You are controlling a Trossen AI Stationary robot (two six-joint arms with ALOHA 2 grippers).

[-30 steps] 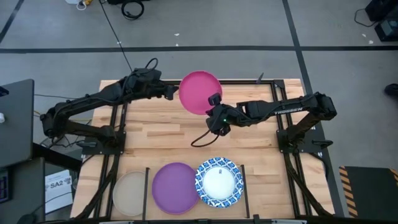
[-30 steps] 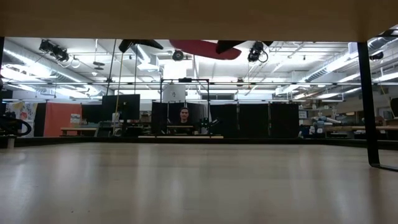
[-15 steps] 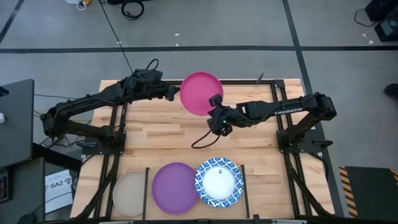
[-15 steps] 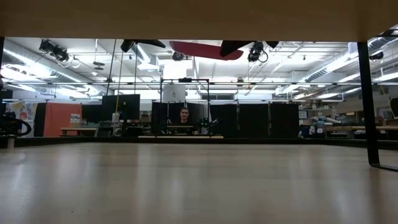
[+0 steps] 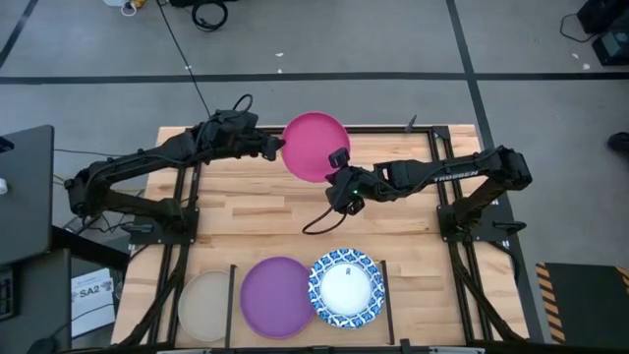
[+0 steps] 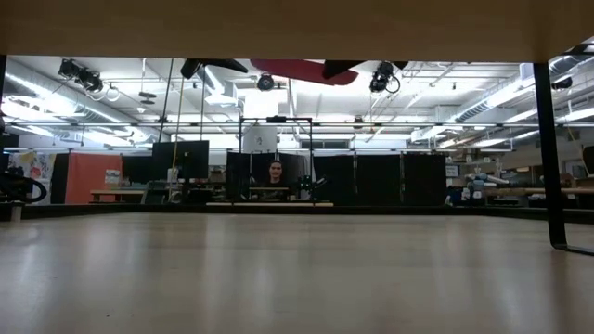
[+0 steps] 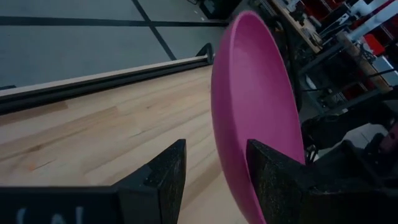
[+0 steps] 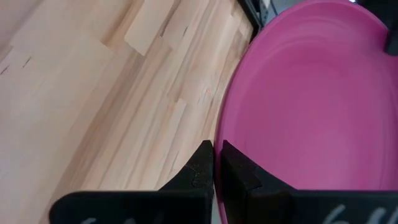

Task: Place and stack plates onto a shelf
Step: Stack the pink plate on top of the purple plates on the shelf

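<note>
A: Where is the magenta plate?

B: It is up in the air, over the far part of the table. It is between the two arms.

A: Who holds it?

B: The right tool pinches its rim. The two fingers are pressed almost together on the edge (you see this best in the right wrist view).

A: And the left tool?

B: It is at the other side of the plate. Its fingers are spread apart, and the rim of the plate sits right at the gap, beside one finger. It does not squeeze the plate.

A: Where are the other plates?

B: Three lie flat at the near edge of the table. The beige plate is on the left, the purple plate is in the middle, and the blue-rimmed plate is on the right, with its rim over the purple one. Thin black bars stand beside them.
</note>
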